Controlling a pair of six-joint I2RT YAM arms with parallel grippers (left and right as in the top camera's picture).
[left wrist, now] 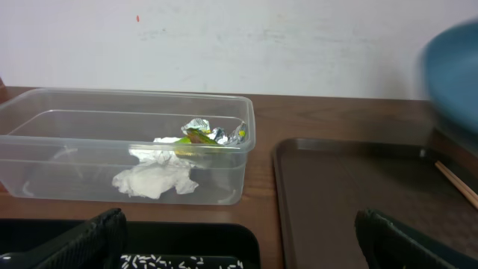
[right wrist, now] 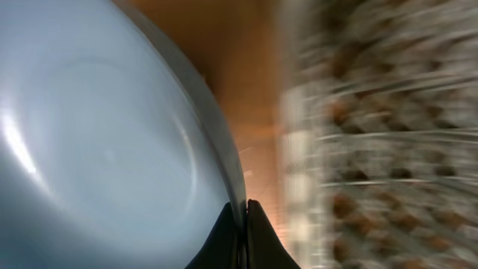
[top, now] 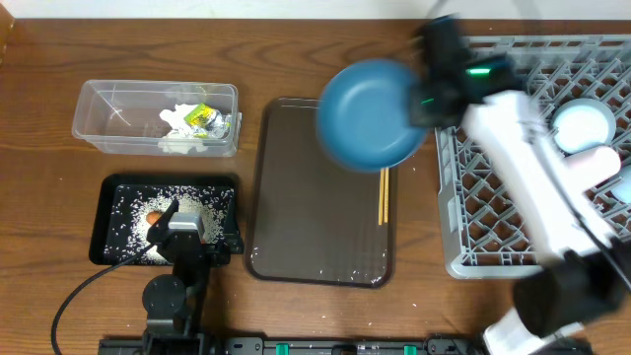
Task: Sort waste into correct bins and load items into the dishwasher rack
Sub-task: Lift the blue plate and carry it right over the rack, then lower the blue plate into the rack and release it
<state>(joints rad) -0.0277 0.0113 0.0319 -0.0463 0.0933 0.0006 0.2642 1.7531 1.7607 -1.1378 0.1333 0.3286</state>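
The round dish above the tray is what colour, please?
The large round dish is blue, clearest in the overhead view.

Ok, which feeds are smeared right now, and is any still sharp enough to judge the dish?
Overhead: the dark-blue dish and right gripper are motion-smeared; the brown tray is crisp. Left wrist: clear tub sharp, dish blurred at the right edge. Right wrist: rack badly streaked, dish rim at the fingertips readable.
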